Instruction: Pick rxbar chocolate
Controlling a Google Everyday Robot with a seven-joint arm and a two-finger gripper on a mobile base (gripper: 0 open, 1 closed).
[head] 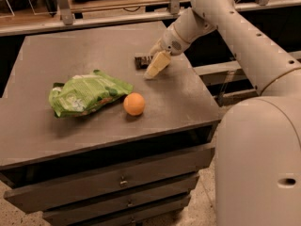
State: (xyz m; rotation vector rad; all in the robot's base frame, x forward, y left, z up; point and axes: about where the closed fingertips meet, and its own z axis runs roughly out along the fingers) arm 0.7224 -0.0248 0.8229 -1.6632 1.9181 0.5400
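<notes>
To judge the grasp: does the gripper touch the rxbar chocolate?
Cannot tell. In the camera view the gripper covers the right end of the rxbar chocolate, hiding any contact or gap.

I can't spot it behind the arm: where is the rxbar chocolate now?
The dark-wrapped rxbar chocolate lies on the far right part of the grey table, partly hidden by the pale gripper at its right end, beyond the round orange ball.

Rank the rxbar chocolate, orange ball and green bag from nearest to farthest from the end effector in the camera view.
1. rxbar chocolate: right beside the end effector, on the table's far part.
2. orange ball: toward the front edge.
3. green bag: beyond the ball, at picture-left.
</notes>
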